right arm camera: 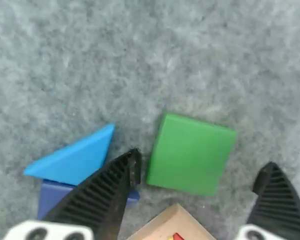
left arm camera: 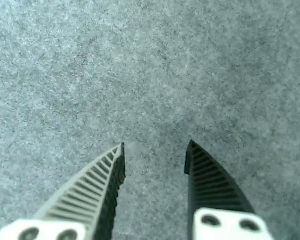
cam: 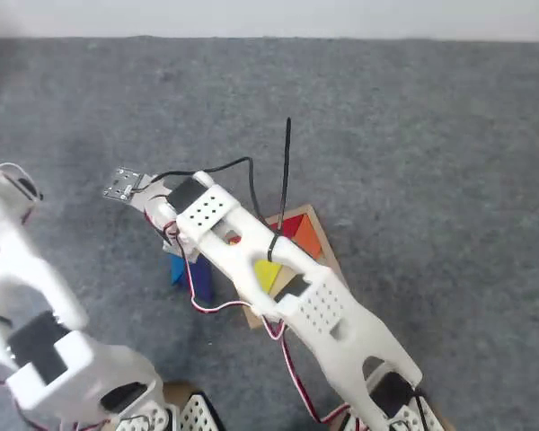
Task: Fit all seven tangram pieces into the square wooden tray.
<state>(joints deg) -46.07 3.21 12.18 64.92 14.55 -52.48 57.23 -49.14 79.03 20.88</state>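
Note:
My right gripper (right arm camera: 202, 157) is down at the carpet, fully open, its fingers either side of a flat green square (right arm camera: 190, 152). Beside it lie a light blue triangle (right arm camera: 72, 157) and a dark blue piece (right arm camera: 52, 195), partly under one finger. A corner of the wooden tray (right arm camera: 165, 225) shows close by. From the high view, the tray (cam: 328, 247) holds red (cam: 292, 224), orange (cam: 307, 241) and yellow (cam: 266, 272) pieces, largely covered by the right arm (cam: 314, 305). The blue pieces (cam: 177, 268) lie just left of the tray. My left gripper (left arm camera: 156, 144) is open over bare carpet.
Grey carpet covers the whole table. The left arm (cam: 36, 296) stands at the near left, well away from the tray. A black cable (cam: 286, 171) rises off the right arm. Open carpet lies beyond and to the right of the tray.

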